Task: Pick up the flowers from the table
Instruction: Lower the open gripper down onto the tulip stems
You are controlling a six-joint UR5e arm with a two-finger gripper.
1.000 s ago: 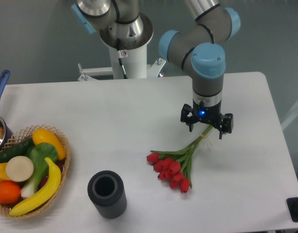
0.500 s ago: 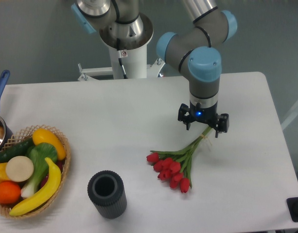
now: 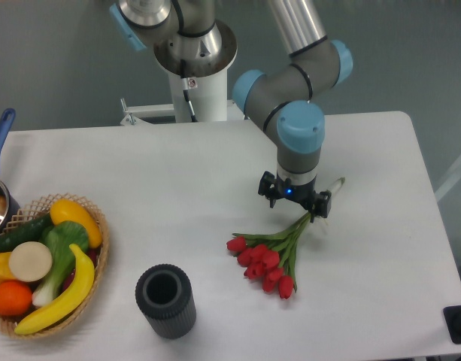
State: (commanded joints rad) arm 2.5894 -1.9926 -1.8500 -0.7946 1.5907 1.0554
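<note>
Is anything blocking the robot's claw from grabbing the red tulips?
Nothing visible is. The black two-finger gripper hangs right above the green stems of the red tulip bunch on the white table. The dark ribbed cup and wicker fruit basket sit off to the side.

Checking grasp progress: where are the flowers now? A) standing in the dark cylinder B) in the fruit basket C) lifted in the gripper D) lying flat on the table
D: the flowers lie flat on the table, with the gripper above their stems.
</note>
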